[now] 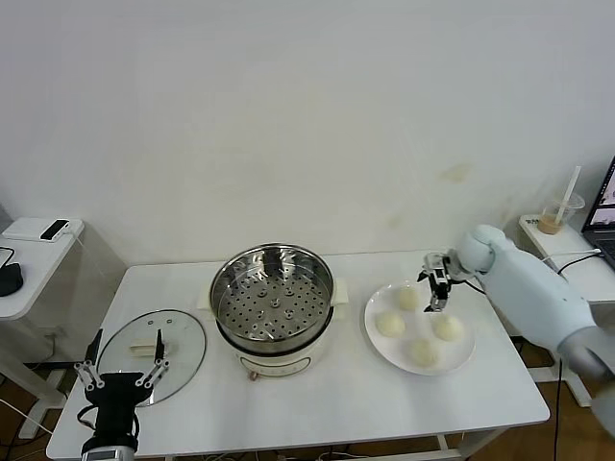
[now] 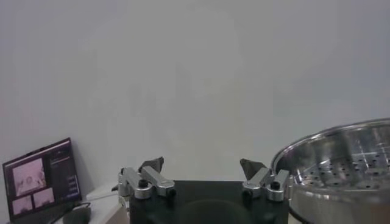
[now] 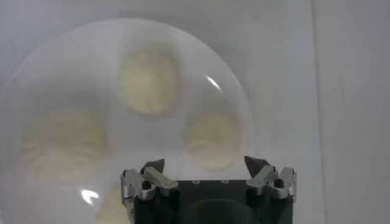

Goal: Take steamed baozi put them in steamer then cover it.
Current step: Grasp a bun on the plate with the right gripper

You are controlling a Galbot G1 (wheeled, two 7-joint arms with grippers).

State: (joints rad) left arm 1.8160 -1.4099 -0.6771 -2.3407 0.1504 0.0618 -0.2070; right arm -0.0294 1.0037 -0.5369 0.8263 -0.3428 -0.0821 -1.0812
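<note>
Plain white wall (image 1: 307, 115) behind white table (image 1: 336, 394). Side table (image 1: 34, 279) stood at left with phone (image 1: 55, 229); drink cup (image 1: 560, 213) and laptop (image 1: 603, 206) at right.

Right gripper (image 1: 439, 290) extended forward (fingers (image 3: 258, 165) apart); left gripper (image 1: 123, 370) raised, fingers spread.
</note>
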